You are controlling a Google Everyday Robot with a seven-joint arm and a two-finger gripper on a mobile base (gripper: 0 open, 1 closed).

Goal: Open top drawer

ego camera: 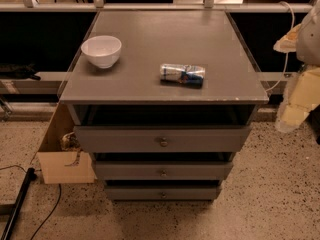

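The top drawer (162, 139) is the widest grey front of the cabinet, just under the tabletop, with a small round brass knob (163, 142) at its centre. A dark gap shows between its front and the tabletop. My arm hangs at the right edge of the view, and its cream-coloured gripper (291, 115) is to the right of the cabinet, level with the tabletop's front corner. It is apart from the drawer and its knob.
A white bowl (101, 50) and a lying can (182, 75) rest on the grey tabletop (165, 34). Two narrower drawers (162, 171) sit below the top one. A cardboard box (62, 156) stands at the cabinet's left, with cables on the speckled floor.
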